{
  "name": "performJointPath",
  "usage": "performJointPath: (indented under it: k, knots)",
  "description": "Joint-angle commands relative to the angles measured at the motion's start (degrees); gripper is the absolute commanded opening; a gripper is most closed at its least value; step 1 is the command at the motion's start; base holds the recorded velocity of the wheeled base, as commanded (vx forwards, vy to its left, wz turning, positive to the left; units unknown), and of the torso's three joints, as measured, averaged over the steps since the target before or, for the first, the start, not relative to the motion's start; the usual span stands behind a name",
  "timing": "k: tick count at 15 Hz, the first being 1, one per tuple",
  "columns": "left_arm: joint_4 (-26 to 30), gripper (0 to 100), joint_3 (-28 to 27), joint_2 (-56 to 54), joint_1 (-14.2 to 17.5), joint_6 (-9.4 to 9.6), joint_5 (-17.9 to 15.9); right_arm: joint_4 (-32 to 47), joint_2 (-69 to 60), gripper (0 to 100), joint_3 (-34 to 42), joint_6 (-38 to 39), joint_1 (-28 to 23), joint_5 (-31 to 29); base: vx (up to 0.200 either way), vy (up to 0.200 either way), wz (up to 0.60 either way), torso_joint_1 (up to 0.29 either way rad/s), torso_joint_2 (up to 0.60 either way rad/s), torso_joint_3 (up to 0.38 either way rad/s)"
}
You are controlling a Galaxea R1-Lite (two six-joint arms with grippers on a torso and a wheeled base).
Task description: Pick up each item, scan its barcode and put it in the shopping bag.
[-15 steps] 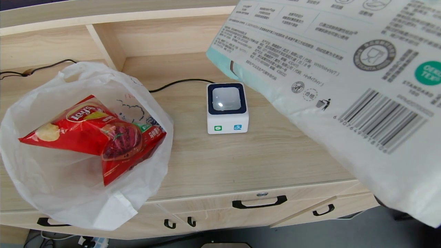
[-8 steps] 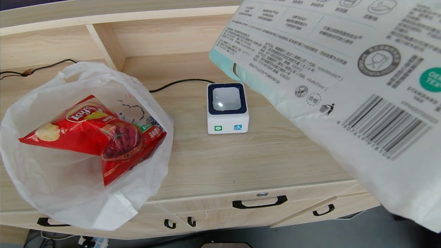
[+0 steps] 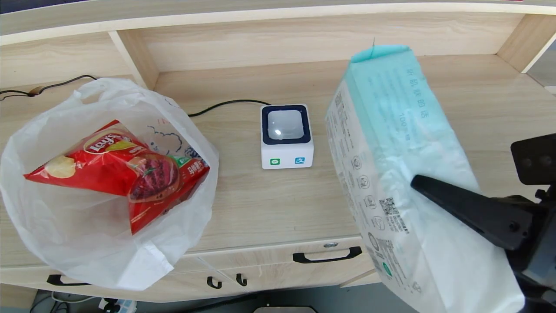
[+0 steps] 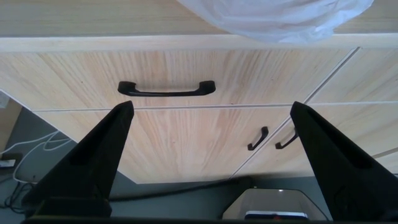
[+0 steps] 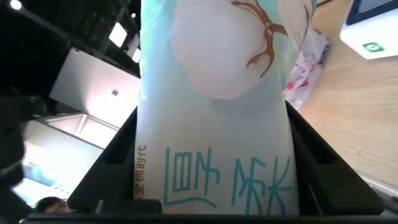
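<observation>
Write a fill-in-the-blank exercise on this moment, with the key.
1. The right tool is shut on the ____.
2. The chips lie inside the ____.
3. The left tool is ____, holding nothing.
Missing words: pack; bag; open.

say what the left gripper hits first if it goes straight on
The left gripper would likely meet the wooden drawer front, near its black handle, though depth is unclear.
</observation>
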Motion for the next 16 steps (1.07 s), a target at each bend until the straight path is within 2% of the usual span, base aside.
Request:
performJointPath:
  k: [1, 2, 3, 4, 6, 7, 9, 11, 14, 16]
  knots:
    - [-0.02, 100, 0.00, 0.09, -0.01, 0.06, 0.01, -0.14, 4.64, 0, -2.14, -11.56, -4.47, -0.47, 0.000, 0.000, 0.00, 0.000, 0.00, 0.000]
    - [-0.02, 100, 0.00, 0.09, -0.01, 0.06, 0.01, 0.21, 6.48, 0, -4.16, -21.49, -4.56, -0.91, 0.000, 0.000, 0.00, 0.000, 0.00, 0.000]
    - [-0.11, 100, 0.00, 0.09, -0.01, -0.12, 0.01, 0.21, 9.56, 0, -7.94, -35.55, -5.00, -2.14, 0.000, 0.000, 0.00, 0.000, 0.00, 0.000]
    - [-0.11, 100, 0.00, 0.09, -0.01, -0.12, 0.01, 0.21, 10.52, 0, -11.19, -38.89, -4.91, -2.32, 0.000, 0.000, 0.00, 0.000, 0.00, 0.000]
    - [-0.11, 100, 0.00, 0.09, -0.01, -0.03, 0.01, 2.41, 12.02, 0, -20.68, -40.56, -4.56, -5.48, 0.000, 0.000, 0.00, 0.000, 0.00, 0.000]
    - [-0.11, 100, 0.00, 0.09, -0.01, -0.03, 0.01, 6.45, 12.11, 0, -26.13, -42.93, -4.38, -8.56, 0.000, 0.000, 0.00, 0.000, 0.00, 0.000]
    - [-0.11, 100, 0.00, 0.09, -0.01, -0.12, 0.01, 20.34, 10.88, 0, -36.68, -46.19, -1.48, -17.26, 0.000, 0.000, 0.00, 0.000, 0.00, 0.000]
    - [-0.11, 100, 0.00, 0.09, -0.01, -0.12, 0.01, 27.72, 10.88, 0, -40.37, -48.12, 1.77, -18.93, 0.000, 0.000, 0.00, 0.000, 0.00, 0.000]
    - [-0.20, 100, 0.00, 0.09, -0.01, -0.20, 0.01, 34.75, 11.23, 0, -45.38, -50.76, 1.86, -18.93, 0.000, 0.000, 0.00, 0.000, 0.00, 0.000]
    - [-0.20, 100, 0.00, 0.09, -0.01, -0.20, 0.01, 36.77, 13.16, 0, -49.25, -51.02, 2.56, -19.02, 0.000, 0.000, 0.00, 0.000, 0.00, 0.000]
